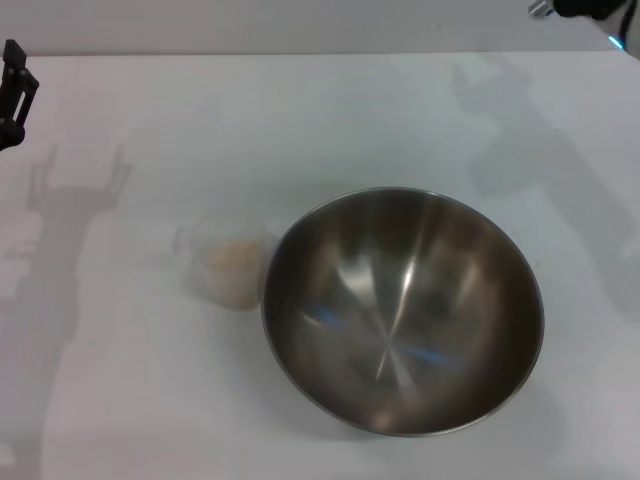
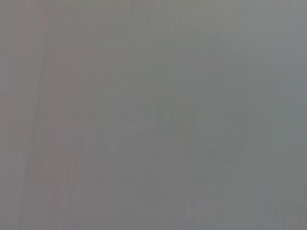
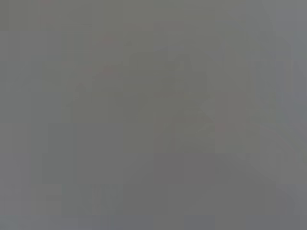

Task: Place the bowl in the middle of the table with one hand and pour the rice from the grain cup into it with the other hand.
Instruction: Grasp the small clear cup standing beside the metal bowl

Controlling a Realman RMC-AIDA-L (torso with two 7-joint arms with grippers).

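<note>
round brushed-steel bowl [image 1: 402, 310], shiny inside, sits upright right of centre on the flat white bench [image 1: 300, 120]. frosted plastic cup [image 1: 226, 266] touches its left rim, holding beige rice [image 1: 232, 262]. left tool [image 1: 14, 88] at far left edge, right tool [image 1: 590, 8] at far right corner; grip state of either: cannot tell.

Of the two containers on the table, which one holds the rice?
The grain cup, the small translucent one touching the left side of the bowl, holds the rice. The wide steel bowl is empty.
</note>
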